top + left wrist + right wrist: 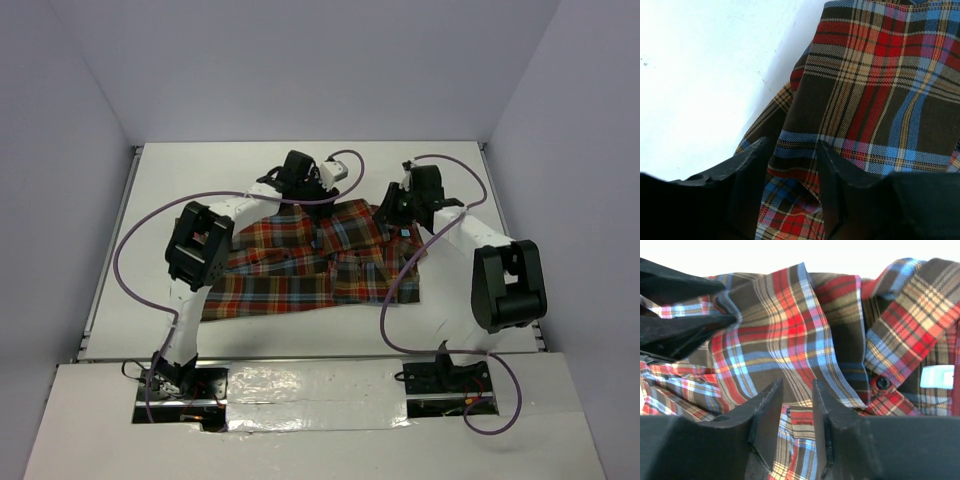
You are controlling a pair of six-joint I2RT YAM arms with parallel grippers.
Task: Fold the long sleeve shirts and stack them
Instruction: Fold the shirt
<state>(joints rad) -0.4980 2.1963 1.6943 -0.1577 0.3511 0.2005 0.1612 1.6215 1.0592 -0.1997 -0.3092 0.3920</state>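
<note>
The left gripper (792,147) holds its black jaws parted over woven plaid, clamping nothing. The right gripper (797,385) stands narrowly apart above rumpled cloth, also gripping nothing. Beyond them the plaid flannel shirt (300,265) lies spread on the white table (200,170), its red-orange, brown and blue checks creased near the collar (912,305), a dark round button (883,383) and a pale label (937,376).

White table (200,180), plain pale lavender walls (320,60), bright even light
</note>
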